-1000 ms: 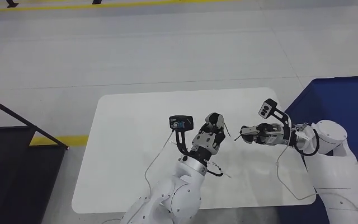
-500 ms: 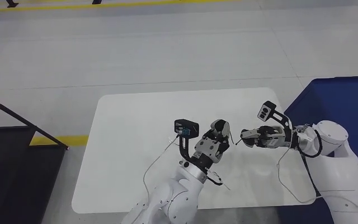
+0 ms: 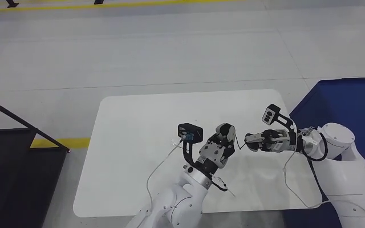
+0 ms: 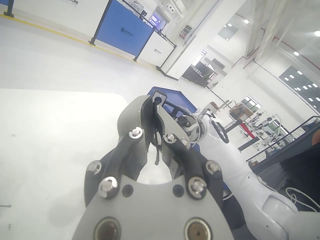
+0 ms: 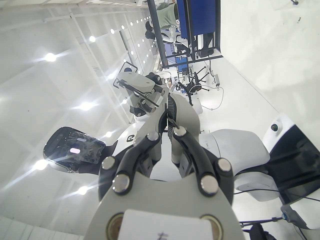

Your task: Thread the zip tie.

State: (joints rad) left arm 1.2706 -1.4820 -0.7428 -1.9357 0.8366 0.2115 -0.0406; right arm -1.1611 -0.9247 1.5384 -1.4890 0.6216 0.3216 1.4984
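Fingers of left gripper pinched shut on black zip tie, loose end dangling between the finger links. Right gripper likewise closed, thin dark strand at its tips, just beside left's, both held above white table. Blue structure off table's right edge; pale floor and yellow line beyond.

White table, blue surface just beside its corner
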